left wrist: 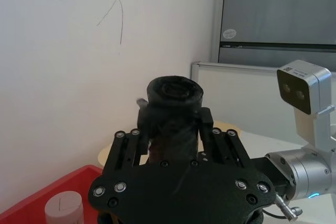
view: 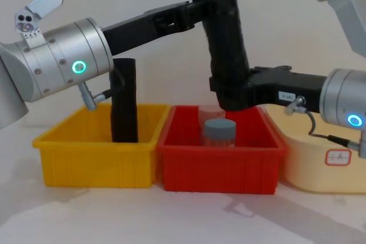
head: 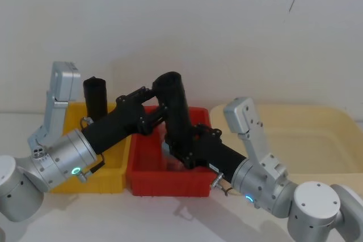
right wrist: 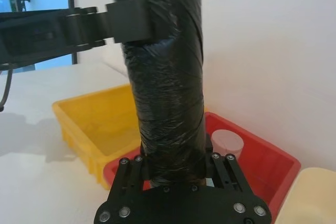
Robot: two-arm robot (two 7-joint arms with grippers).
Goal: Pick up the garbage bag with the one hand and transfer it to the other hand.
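Black crinkled film, glossy: the bag [view: 226,38] is held slightly tilted at upper centre of the chest view, above the red bin [view: 220,170] and not resting in it. Its upper end is clamped by the left hand [view: 197,6] (green ring). Its lower end is clamped by the right hand [view: 231,92] (blue ring, white label). Both hands are closed on the bag.

Handling, judged: probably light and fairly firm as a whole, but the outer film is slick and gives under pressure, so sliding lengthwise is the risk. It is best gripped across the barrel, a little in from either end.

Count: one bag; one matte tube [view: 124,101], stood in the yellow bin [view: 94,164]; two jars; two bins; one cream tub [view: 309,170]; two hands.
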